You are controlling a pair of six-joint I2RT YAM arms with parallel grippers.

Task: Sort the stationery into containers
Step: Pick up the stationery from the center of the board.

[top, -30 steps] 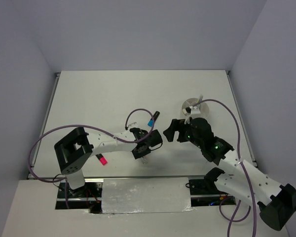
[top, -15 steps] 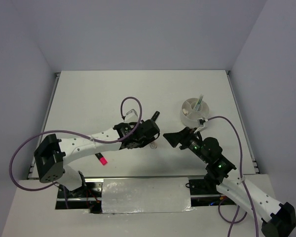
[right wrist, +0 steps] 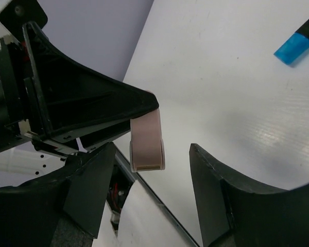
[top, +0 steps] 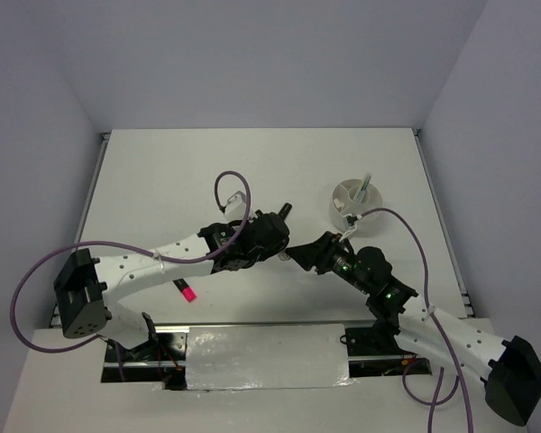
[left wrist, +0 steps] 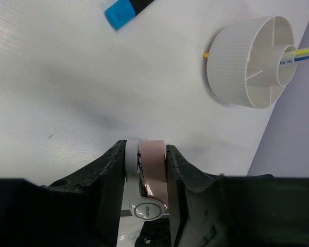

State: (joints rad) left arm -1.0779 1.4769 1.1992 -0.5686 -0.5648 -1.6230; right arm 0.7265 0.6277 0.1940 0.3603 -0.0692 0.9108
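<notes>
My left gripper (left wrist: 147, 148) is shut on a small pink and white stationery piece (left wrist: 153, 167) and holds it above the table. In the right wrist view that piece (right wrist: 147, 141) hangs between the fingers of my open right gripper (right wrist: 152, 147), touching neither. From above, the left gripper (top: 276, 242) and right gripper (top: 299, 255) meet tip to tip at mid-table. The round white divided tub (top: 343, 192) stands at the right back and also shows in the left wrist view (left wrist: 232, 56). The blue-ended black marker (left wrist: 122, 11) lies near the left gripper.
Thin pens (top: 366, 185) stand in the tub's middle compartment. The pink-ended black highlighter (top: 187, 292) lies near the front edge, under the left arm. The marker's black end (top: 285, 210) pokes out behind the left gripper. Purple cables loop over both arms.
The right gripper has swung left, away from the tub, up to the left gripper. The left gripper has shifted a little right and back, holding the pink and white piece.
</notes>
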